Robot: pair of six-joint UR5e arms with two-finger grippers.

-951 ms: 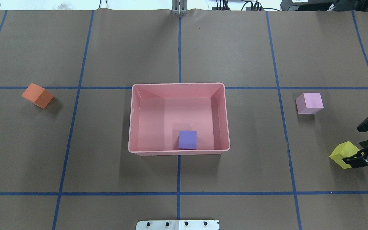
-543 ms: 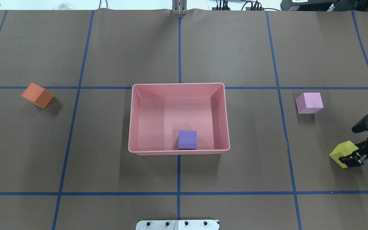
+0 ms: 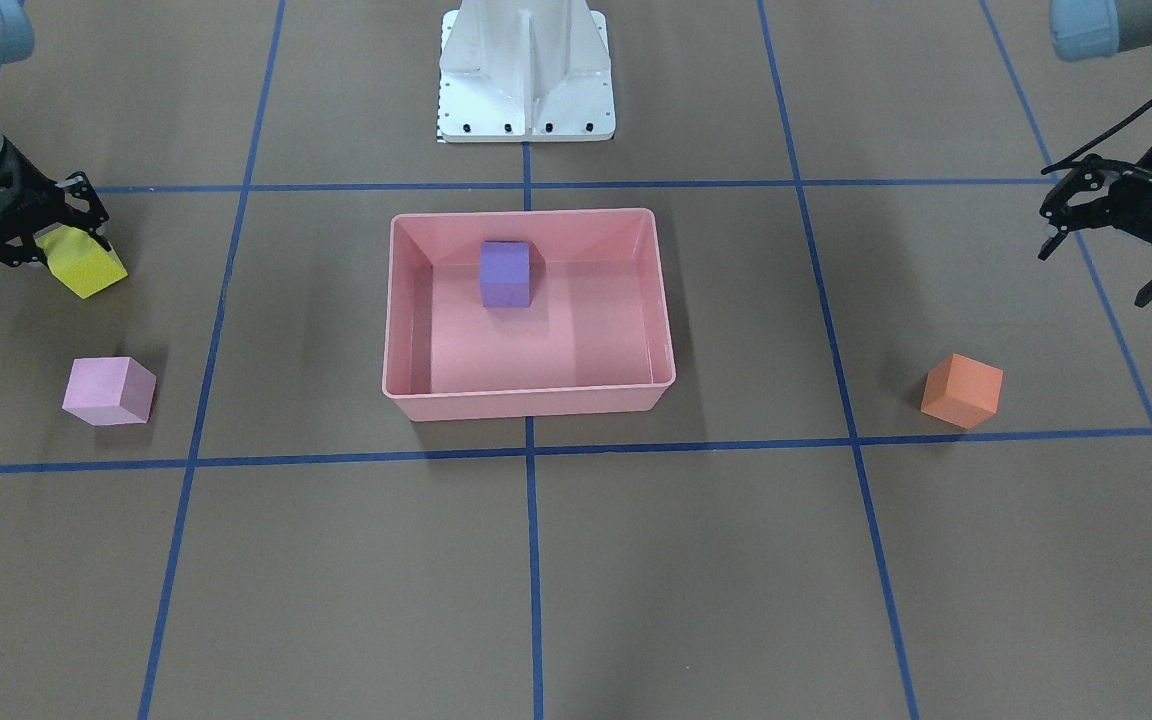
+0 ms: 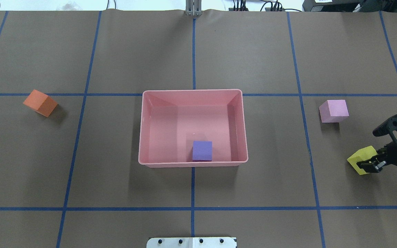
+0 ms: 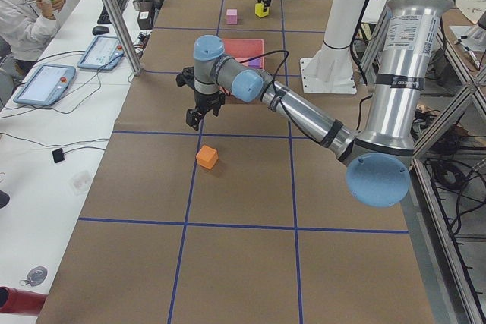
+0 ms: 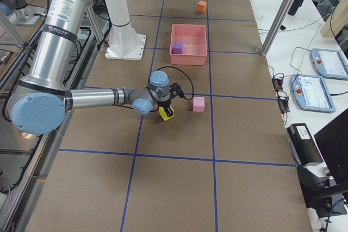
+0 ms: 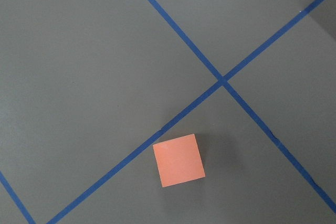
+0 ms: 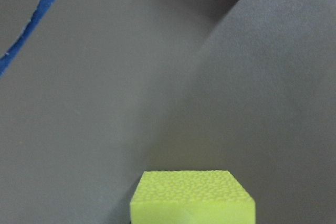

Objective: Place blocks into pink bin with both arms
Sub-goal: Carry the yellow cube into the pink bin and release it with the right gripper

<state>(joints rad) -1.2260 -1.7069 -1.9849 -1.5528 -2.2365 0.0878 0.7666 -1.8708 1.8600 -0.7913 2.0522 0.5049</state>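
Although one of four blocks is binned, three wait: far left, the orange block (image 4: 40, 102) lies loose, left gripper (image 3: 1101, 250) spread empty; centre, purple block (image 4: 202, 150) inside pink bin (image 4: 193, 92); right, light pink block (image 4: 334, 110) untouched, right gripper (image 4: 369, 162) clamping the yellow block (image 4: 358, 159).

- Yellow cube (image 4: 356, 160), finely speckled, between the black right gripper's (image 4: 370, 160) fingers.
- Light pink cube (image 4: 334, 111) near that gripper.
- Orange cube (image 3: 961, 390) near the black left gripper (image 3: 1092, 278).
- Purple cube (image 4: 202, 150) in the salmon-pink bin (image 4: 191, 91).
- Brown table (image 4: 115, 155), blue grid lines (image 4: 81, 208).
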